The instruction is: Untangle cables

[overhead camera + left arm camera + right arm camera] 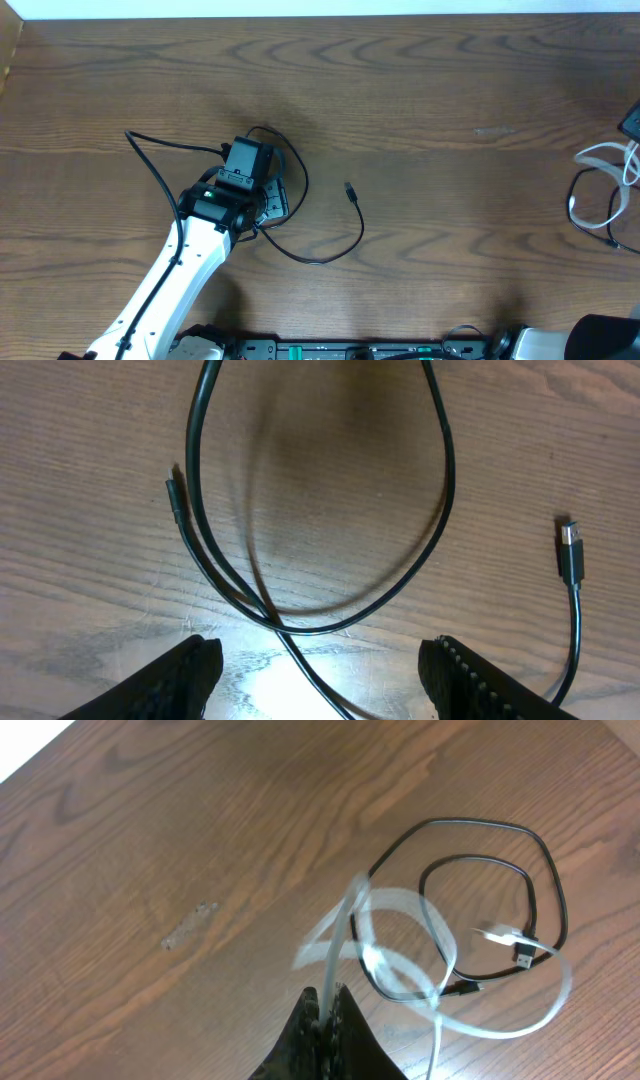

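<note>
A long black cable (330, 255) lies in loose curves left of the table's middle, one plug (350, 190) pointing away. My left gripper (272, 200) hovers over it. In the left wrist view that gripper (322, 655) is open, and the black cable (440, 510) runs on the wood between its fingers without touching them. At the right edge a white cable (600, 152) loops over a second black cable (575, 200). My right gripper (328, 995) is shut on the white cable (420, 910) and holds it above the coiled black cable (545, 870).
The tabletop is bare brown wood (450, 90), with a pale scuff (492, 130) toward the right. The left arm's own thicker black wire (160, 175) trails off to the left. The arm bases (400, 350) line the near edge.
</note>
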Motion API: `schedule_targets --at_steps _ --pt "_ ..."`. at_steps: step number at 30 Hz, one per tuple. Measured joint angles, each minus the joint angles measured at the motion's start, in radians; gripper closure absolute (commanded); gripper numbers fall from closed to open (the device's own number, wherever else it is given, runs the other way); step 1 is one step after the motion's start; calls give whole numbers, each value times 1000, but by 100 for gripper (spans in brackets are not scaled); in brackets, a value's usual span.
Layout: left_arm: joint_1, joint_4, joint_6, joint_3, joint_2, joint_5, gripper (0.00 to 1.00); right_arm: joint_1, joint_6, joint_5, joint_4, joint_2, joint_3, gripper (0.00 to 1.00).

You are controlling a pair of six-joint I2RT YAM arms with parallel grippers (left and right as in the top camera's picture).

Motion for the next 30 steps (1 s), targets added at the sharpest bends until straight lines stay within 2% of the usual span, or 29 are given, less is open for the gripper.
schedule_targets --at_steps 3,6,10,12,13,19,25,30 --pt "0 24 0 0 0 23 35 0 -15 -74 -23 0 0 99" --pt "1 115 22 0 0 138 35 16 -95 -328 -104 0 1 99" --pt "1 245 54 0 0 349 35 113 -202 -616 -221 0 1 99" --pt "1 306 62 -1 1 490 34 175 -225 -684 -232 0 1 99" --pt "1 343 70 -1 1 559 32 215 -234 -712 -230 0 1 99" --pt "1 426 79 -1 1 718 18 424 -256 -895 -131 1 1 99" --pt "1 506 100 -1 1 864 12 566 -241 -1042 -5 1 1 99" --pt "1 542 107 -1 1 957 11 631 -206 -1072 42 1 1 99"
